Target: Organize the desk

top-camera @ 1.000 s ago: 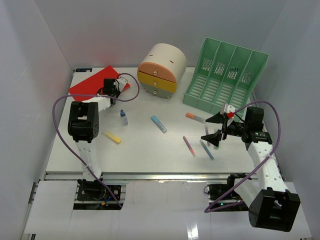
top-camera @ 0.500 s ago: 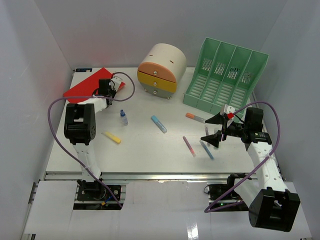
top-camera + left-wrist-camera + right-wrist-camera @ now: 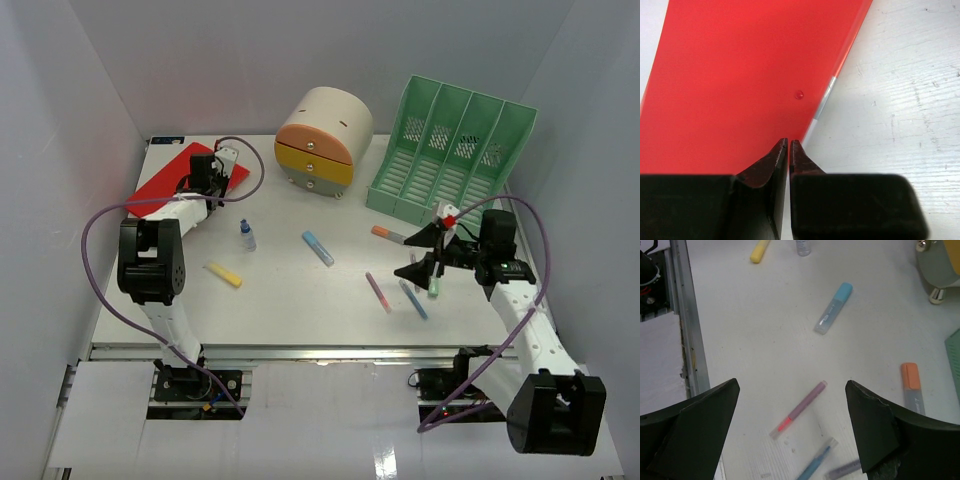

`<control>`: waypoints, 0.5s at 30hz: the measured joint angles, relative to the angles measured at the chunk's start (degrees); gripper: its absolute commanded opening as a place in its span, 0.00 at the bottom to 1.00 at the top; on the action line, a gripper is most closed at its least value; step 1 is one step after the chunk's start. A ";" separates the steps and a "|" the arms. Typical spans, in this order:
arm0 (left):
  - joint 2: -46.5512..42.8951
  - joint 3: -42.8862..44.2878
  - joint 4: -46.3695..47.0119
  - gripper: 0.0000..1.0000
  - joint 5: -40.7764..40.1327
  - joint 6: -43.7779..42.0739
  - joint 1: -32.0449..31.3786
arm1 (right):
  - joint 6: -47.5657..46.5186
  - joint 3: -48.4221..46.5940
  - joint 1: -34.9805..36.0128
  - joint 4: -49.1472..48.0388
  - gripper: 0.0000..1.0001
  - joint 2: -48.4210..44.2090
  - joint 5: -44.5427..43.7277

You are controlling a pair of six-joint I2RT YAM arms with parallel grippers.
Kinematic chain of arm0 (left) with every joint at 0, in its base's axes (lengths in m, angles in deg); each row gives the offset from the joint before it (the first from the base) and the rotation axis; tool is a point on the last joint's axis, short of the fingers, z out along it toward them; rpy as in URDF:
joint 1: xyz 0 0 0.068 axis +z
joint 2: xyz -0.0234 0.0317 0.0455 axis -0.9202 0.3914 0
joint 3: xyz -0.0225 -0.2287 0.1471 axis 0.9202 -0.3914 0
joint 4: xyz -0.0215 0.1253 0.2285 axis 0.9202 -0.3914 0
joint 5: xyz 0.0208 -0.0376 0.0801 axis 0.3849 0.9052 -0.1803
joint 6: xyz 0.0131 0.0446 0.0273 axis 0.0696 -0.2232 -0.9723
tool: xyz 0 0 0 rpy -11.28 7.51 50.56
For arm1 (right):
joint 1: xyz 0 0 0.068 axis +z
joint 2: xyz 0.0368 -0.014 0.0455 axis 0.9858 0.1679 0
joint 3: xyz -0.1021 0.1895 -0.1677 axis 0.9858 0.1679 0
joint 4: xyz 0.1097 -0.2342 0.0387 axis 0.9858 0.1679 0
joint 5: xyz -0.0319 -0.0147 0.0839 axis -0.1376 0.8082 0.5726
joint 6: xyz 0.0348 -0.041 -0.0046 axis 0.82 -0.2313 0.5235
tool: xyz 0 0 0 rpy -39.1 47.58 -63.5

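Left wrist: left gripper (image 3: 789, 143) over desk (image 3: 900, 100), apparently clamping folder (image 3: 730, 75).

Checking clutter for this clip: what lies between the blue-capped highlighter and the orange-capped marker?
Bare desk only; the top external view shows nothing between blue-capped highlighter and orange-capped marker.

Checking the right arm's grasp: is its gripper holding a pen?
No, the right gripper is wide open with nothing between its jaws, and the pink pen lies on the desk below.
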 measured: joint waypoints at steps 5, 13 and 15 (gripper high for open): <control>-1.19 -2.13 -0.01 0.02 1.43 1.98 0.33 | 8.24 -12.21 16.54 -0.64 0.88 11.25 -12.89; -3.28 -2.79 -0.07 0.58 2.99 3.93 1.29 | 15.75 -33.62 27.97 -0.69 0.98 31.29 -20.12; -4.17 -3.62 -0.07 0.72 3.28 4.99 1.44 | 14.57 -34.53 28.80 0.41 0.96 32.98 -16.80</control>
